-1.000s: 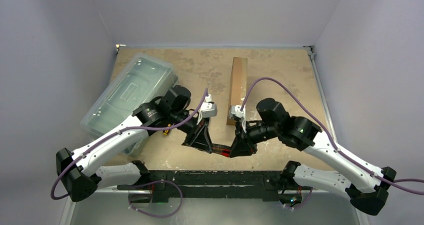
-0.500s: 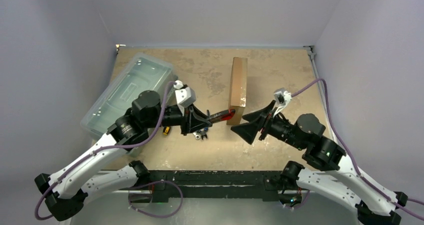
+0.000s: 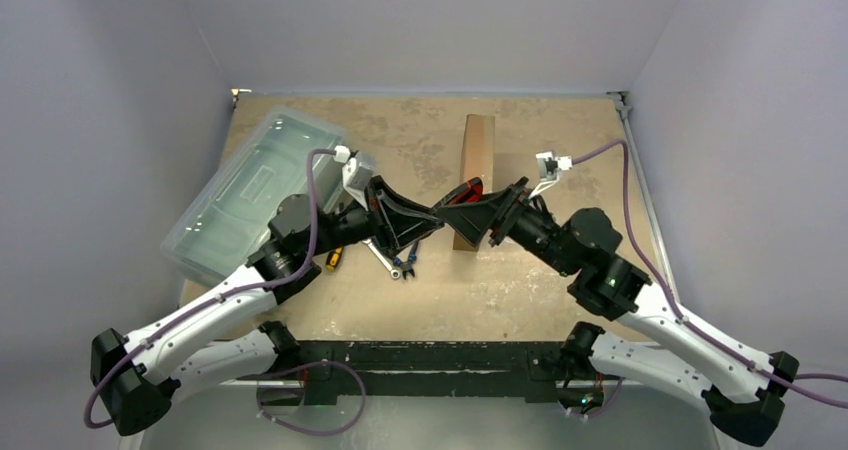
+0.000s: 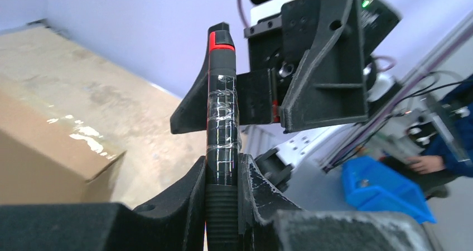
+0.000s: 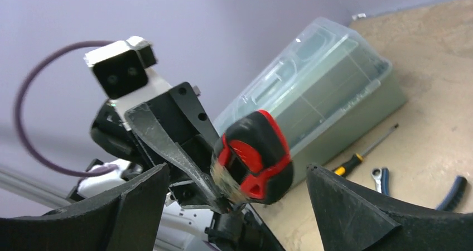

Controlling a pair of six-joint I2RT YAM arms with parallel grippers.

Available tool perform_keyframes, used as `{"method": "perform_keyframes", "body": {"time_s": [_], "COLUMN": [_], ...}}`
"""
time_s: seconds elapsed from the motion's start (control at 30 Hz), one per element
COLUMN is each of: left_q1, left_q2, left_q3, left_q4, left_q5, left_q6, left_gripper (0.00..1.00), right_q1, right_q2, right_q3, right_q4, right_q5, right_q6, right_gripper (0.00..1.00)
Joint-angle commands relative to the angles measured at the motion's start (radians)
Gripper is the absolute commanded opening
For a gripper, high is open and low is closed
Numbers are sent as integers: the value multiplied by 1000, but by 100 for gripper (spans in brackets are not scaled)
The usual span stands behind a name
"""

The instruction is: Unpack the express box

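left pincer (image 4: 222, 191) — clamped on black-red tool (image 4: 222, 122) | right pincer (image 5: 237, 192) — spread wide around its tip

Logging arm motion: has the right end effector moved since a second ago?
Yes. The right end effector moved forward, reaching the tool held by the left gripper.

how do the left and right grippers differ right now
The left gripper has its jaws shut on the black and red tool; the right gripper has its jaws wide open, gripping nothing. The left gripper holds the tool's shaft; the right gripper only straddles its red-tipped end. Both face each other above the table.
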Motion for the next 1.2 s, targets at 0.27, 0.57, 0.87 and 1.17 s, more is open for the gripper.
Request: {"method": "perform_keyframes", "body": {"time_s": [0.27, 0.57, 0.87, 1.17], "left_q1": [-4, -5, -4, -5], "left_q2": [74, 106, 126, 133], "left_q3": [-111, -127, -122, -124], "left_q4": [588, 682, 711, 709], "left_q5": [96, 106, 110, 111], "left_q6": [-446, -503, -507, -502], "left_gripper": [0, 0, 0, 0], "right_q1": [2, 2, 2, 2], "right_q2": [-57, -15, 27, 58], "right_q3": [-45, -50, -46, -49], "right_q4": [389, 446, 475, 453], "right_q5": [-117, -141, -135, -82], "right_q6": [-60, -35, -50, -48], "right_gripper": [56, 55, 50, 0]}}
